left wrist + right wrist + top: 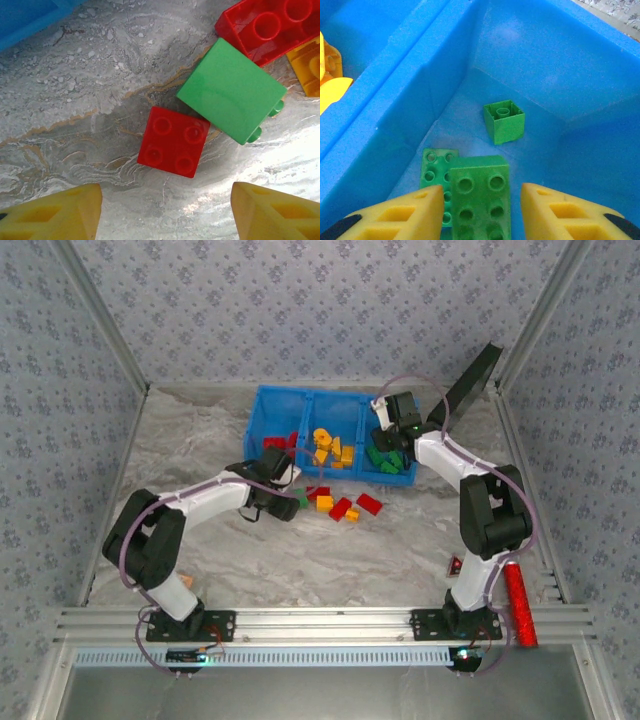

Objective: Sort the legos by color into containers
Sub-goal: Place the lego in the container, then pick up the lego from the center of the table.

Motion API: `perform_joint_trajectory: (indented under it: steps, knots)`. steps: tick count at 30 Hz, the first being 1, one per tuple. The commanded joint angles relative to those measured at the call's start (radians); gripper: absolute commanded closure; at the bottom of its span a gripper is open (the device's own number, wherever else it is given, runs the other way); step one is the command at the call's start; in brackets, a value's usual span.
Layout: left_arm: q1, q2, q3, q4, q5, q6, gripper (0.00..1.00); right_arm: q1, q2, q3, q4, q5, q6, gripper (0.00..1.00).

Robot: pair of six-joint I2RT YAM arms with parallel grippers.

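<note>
Left gripper (pixel 165 205) hangs spread wide near the small red square plastic brick (pixel 173 141), so closing may also catch the touching big green plastic brick (pixel 231 97).

Marbled table (pixel 300 560) with blue bin (pixel 268 393) and loose legos (pixel 369 503) beside it

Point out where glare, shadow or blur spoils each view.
Left wrist: white glare burns out the table right of the red brick, below the green brick; the left fingers look soft. Right wrist: even light, the small green brick sharp, the right fingers blurred at the bottom edge. Top external: flat light, no glare on the bin.
</note>
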State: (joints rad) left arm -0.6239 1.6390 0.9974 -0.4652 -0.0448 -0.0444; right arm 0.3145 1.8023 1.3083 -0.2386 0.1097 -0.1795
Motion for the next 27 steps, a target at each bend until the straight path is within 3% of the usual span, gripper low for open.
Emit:
perform_joint_trajectory:
  steps: [1,13,27]
  knots:
    - [-0.005,0.017,0.004,0.019,0.017,0.014,0.31,-0.009,0.014,0.033,-0.019,-0.017,0.011,0.51]
    - [-0.003,0.054,0.012,0.059,0.03,0.034,0.31,-0.015,-0.021,0.035,-0.056,-0.008,0.024,0.49]
    - [0.008,0.133,0.044,0.096,0.056,0.045,0.31,-0.013,-0.181,-0.045,-0.071,-0.03,0.079,0.48]
